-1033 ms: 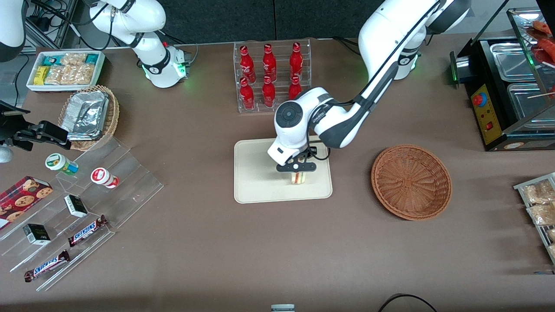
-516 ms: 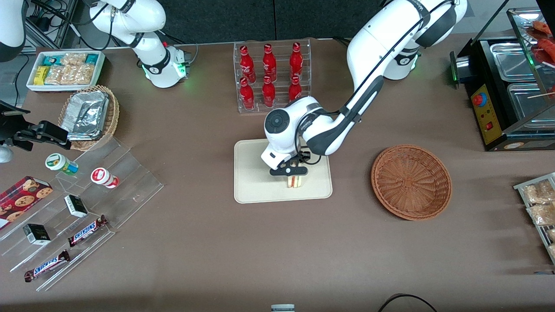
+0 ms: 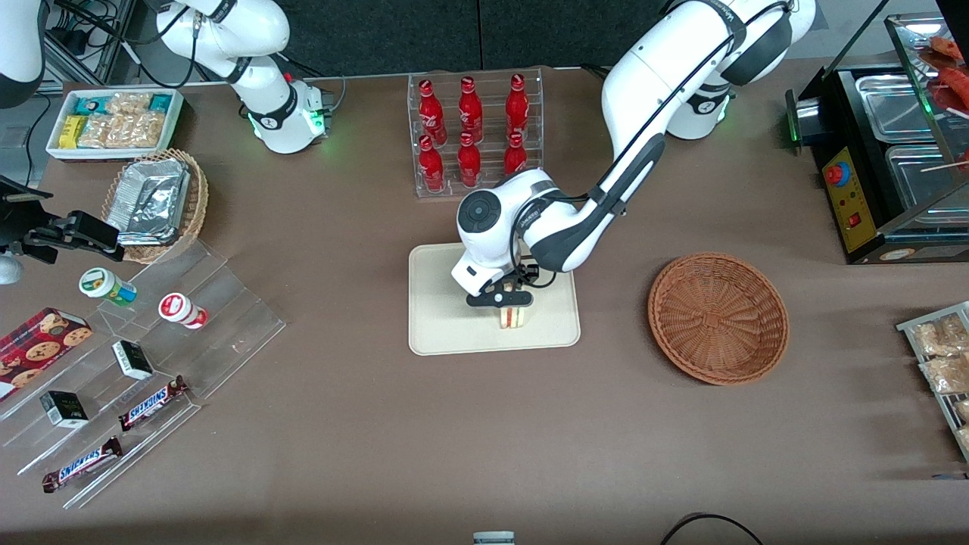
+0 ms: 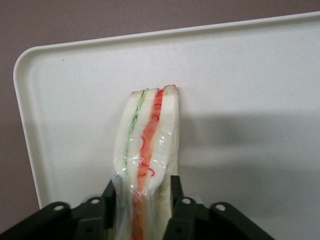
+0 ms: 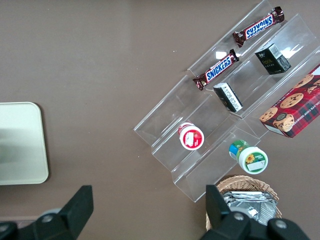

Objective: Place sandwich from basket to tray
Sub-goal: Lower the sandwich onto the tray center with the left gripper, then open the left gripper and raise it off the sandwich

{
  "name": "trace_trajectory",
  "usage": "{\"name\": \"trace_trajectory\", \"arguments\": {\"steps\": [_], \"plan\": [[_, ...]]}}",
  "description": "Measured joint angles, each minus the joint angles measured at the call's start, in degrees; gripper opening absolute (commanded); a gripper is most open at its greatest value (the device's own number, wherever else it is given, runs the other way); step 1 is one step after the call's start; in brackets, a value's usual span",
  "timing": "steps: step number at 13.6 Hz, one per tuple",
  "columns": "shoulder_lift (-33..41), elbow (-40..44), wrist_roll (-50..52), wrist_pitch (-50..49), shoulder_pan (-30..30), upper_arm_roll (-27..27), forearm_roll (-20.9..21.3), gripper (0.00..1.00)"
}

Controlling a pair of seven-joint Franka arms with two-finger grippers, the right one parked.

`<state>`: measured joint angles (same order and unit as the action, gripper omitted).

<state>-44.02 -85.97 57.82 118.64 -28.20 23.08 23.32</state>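
The tabletop [image 3: 454, 424] carries the tray [image 3: 443, 322] near its middle, with the basket [image 3: 718, 318] well apart toward the working arm's end and holding nothing. The gripper [image 3: 501, 300] hangs low over the tray's half nearer the basket, clenched on the sandwich [image 3: 512, 316]. The wrist view shows the sandwich [image 4: 147, 150] standing on edge, its bread faces pinched between the two fingers [image 4: 172, 197] and its free end pointing toward a straight tray edge. I judge the sandwich light and soft: the bread would dent under a hard squeeze, and its clear wrap [image 4: 160, 145] looks slippery. A hold across the flat faces suits it, with only gentle pressure, and a low release should keep it from toppling.
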Motion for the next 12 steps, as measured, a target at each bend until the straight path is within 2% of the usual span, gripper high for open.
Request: {"name": "trace_trajectory", "arguments": {"steps": [12], "plan": [[-0.1, 3.2, 0.0, -2.3, 0.0, -0.4, 0.1, 1.0]]}}
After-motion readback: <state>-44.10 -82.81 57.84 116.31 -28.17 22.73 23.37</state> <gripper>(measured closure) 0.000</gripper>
